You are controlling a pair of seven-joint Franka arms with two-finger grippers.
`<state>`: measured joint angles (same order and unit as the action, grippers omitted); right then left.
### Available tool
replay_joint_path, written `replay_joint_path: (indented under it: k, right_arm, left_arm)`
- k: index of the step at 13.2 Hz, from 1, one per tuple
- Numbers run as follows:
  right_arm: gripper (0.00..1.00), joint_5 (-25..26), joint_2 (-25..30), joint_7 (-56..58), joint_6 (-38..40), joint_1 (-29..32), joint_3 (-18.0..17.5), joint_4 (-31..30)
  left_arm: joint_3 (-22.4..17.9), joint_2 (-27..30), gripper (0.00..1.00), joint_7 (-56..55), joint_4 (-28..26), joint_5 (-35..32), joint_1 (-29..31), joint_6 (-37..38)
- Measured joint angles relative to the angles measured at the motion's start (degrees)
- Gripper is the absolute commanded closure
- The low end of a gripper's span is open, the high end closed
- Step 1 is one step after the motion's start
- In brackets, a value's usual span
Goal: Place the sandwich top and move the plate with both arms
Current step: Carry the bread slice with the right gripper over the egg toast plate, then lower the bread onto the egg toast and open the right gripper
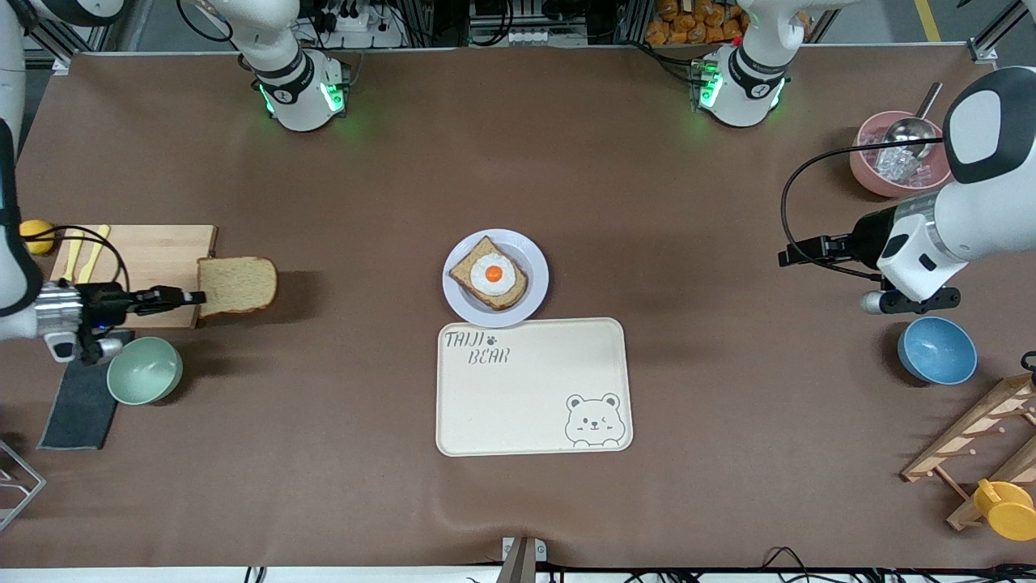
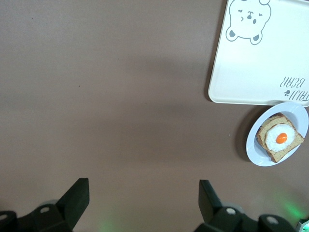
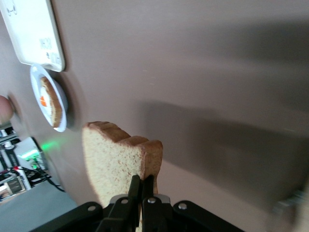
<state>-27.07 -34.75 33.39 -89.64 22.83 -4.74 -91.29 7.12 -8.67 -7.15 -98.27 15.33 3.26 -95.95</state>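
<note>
The sandwich top [image 1: 236,285], a plain brown bread slice, hangs in the air over the end of the wooden board, held by one edge. My right gripper [image 1: 197,298] is shut on it; the right wrist view shows the slice [image 3: 113,164] pinched on edge in that gripper [image 3: 141,180]. The pale plate [image 1: 537,301] sits mid-table and carries a bread slice topped with a fried egg [image 1: 490,274]. My left gripper [image 1: 793,256] hovers open and empty over the table toward the left arm's end. Its wrist view shows its gripper [image 2: 144,186] over bare mat, the plate [image 2: 253,151] off to one side.
A cream bear tray [image 1: 534,389] touches the plate's nearer edge. A wooden board [image 1: 154,255], mint bowl [image 1: 144,370] and dark cloth [image 1: 79,409] lie under the right arm. A blue bowl [image 1: 936,350], pink bowl with scoop [image 1: 897,158] and wooden rack [image 1: 975,441] stand by the left arm.
</note>
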Motion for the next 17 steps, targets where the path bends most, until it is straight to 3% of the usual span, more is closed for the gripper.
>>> replay_joint_path:
  k: [3, 8, 13, 17]
  right_arm:
    - [1.0, -1.2, 0.8, -7.2, -1.3, -6.1, -0.1, -0.7]
    - [1.0, -6.6, 7.2, -15.0, -7.6, -15.3, -0.1, -7.9]
    - [1.0, -16.8, 8.0, -16.2, -20.9, -25.1, -0.1, -14.9]
    - [1.0, -19.6, 8.9, -23.9, -29.6, -35.7, -0.1, -16.4]
  left_arm:
    - [0.0, 0.0, 0.0, 0.0, 0.0, 0.0, 0.0, 0.0]
    - [0.0, 0.0, 0.0, 0.0, 0.0, 0.0, 0.0, 0.0]
    - [0.0, 0.0, 0.0, 0.0, 0.0, 0.0, 0.0, 0.0]
    - [0.0, 0.0, 0.0, 0.4, 0.0, 0.0, 0.4, 0.0]
